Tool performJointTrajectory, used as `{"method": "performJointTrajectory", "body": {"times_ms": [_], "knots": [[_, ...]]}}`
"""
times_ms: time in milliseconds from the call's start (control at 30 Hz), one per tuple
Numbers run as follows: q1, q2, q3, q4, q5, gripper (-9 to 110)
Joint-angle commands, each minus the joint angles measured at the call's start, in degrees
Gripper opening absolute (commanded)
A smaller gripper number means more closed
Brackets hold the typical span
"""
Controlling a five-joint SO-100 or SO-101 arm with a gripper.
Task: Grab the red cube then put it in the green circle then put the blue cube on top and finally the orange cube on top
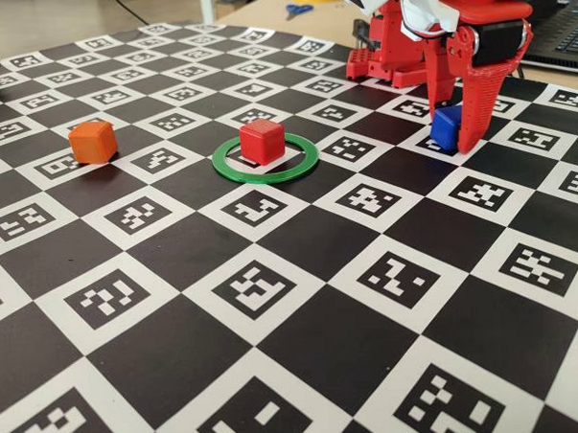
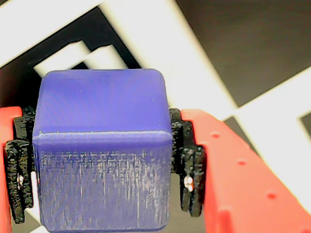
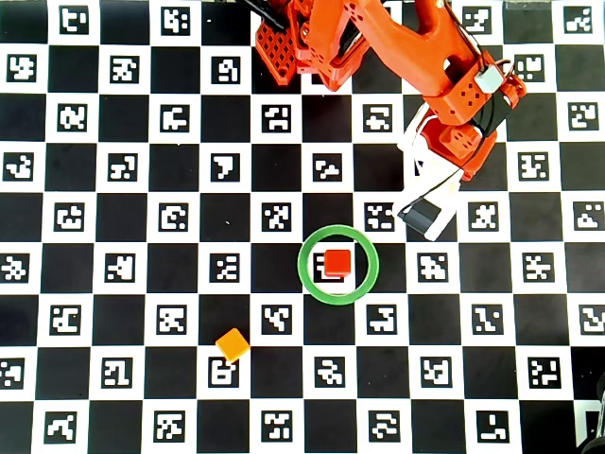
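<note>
Far to the left of my gripper (image 1: 455, 140) in the fixed view, the orange cube (image 1: 93, 142) sits alone on the checkered tabletop (image 1: 303, 321). Nearer, still to my left, the red cube (image 1: 262, 140) rests inside the green circle (image 1: 265, 163), apart from its rim. My gripper is down at the tabletop with its fingers narrowed onto the blue cube (image 1: 445, 128). In the wrist view the blue cube (image 2: 102, 150) fills the space between my black pads (image 2: 189, 165), which press against its two sides. In the overhead view my arm (image 3: 444, 85) covers the blue cube, up and to the right of the green circle (image 3: 338, 263).
</note>
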Motion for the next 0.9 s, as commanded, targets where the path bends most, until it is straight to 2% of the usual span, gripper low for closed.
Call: {"method": "performJointTrajectory", "body": {"times_ms": [0,633,867], "knots": [[1.05,3.60,-6.24,4.48,-0.26,12],[13.89,6.06,-37.00,30.32,-4.04,11],[19.34,-0.09,-49.31,35.60,4.66,11]]}}
